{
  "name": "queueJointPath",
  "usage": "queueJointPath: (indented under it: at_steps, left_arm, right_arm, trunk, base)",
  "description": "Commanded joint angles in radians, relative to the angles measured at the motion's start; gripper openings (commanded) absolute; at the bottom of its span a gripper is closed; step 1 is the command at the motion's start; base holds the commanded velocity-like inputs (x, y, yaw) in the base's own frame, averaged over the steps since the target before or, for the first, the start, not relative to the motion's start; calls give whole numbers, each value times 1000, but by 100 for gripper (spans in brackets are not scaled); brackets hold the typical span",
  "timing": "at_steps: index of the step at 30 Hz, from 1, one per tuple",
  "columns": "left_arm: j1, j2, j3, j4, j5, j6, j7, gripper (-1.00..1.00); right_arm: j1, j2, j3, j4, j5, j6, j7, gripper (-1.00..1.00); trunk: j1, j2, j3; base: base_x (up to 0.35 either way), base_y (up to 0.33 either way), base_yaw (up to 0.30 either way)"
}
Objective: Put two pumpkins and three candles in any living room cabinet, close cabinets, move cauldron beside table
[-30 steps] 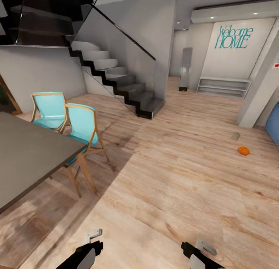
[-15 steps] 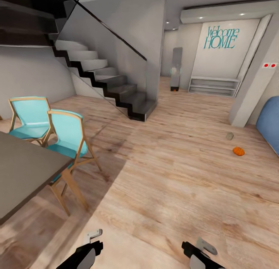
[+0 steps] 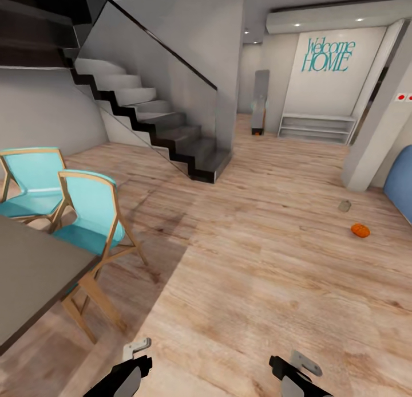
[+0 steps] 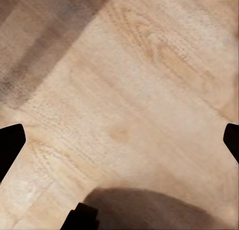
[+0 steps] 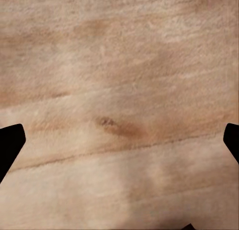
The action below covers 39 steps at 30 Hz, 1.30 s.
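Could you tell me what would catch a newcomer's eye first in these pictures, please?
Probably the teal "Welcome HOME" lettering on the far white wall, and the dark staircase climbing to the upper left. Nearer, two turquoise chairs stand by the grey table at left, and a small orange pumpkin lies on the wooden floor at right.

One pumpkin [image 3: 360,230], small, orange and squat, rests on the wood floor [image 3: 257,259] at about 3 o'clock in the head view, close to the right edge. Just beyond it, toward 3 o'clock, a small grey-tan object [image 3: 344,205] sits on the same floor, apart from the pumpkin; it is too small to identify, though it may be a candle. Both items lie in open floor, well apart from the table [image 3: 34,276] at 8 o'clock.
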Motion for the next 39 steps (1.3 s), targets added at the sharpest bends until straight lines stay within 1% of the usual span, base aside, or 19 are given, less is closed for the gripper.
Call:
queueJointPath:
  at_steps: [1,6,12,20,28,33,39]
  left_arm:
    - [0,1,-8,-2,6,4,8,100]
    - [-1,0,-8,-2,7,4,8,100]
    - [0,0,-8,-2,7,4,8,100]
    - [0,0,-8,-2,7,4,8,100]
    - [0,-1,-17,-2,9,5,8,100]
    - [0,0,-17,-2,9,5,8,100]
    - [0,-1,-18,-2,9,4,8,100]
  right_arm:
    - [0,-1,8,0,-9,-3,-4,100]
    - [0,-1,6,-1,-23,-2,-4,100]
    - [0,-1,7,-1,-26,-2,-4,100]
    - [0,0,7,-1,-24,-2,-4,100]
    - [0,0,7,-1,-26,-2,-4,100]
    - [0,0,7,-1,-19,-2,-4,100]
    - [0,-2,6,-1,-18,-1,-4,100]
  trunk:
    - [1,0,-1]
    - [1,0,-1]
    - [1,0,-1]
    - [1,0,-1]
    - [1,0,-1]
    - [1,0,-1]
    - [1,0,-1]
  base:
    - [341,4,0]
    - [342,1,0]
    - [343,0,-33]
    - [342,-8,-256]
    - [304,-163,-288]
    - [312,-85,-284]
    - [335,-7,-72]
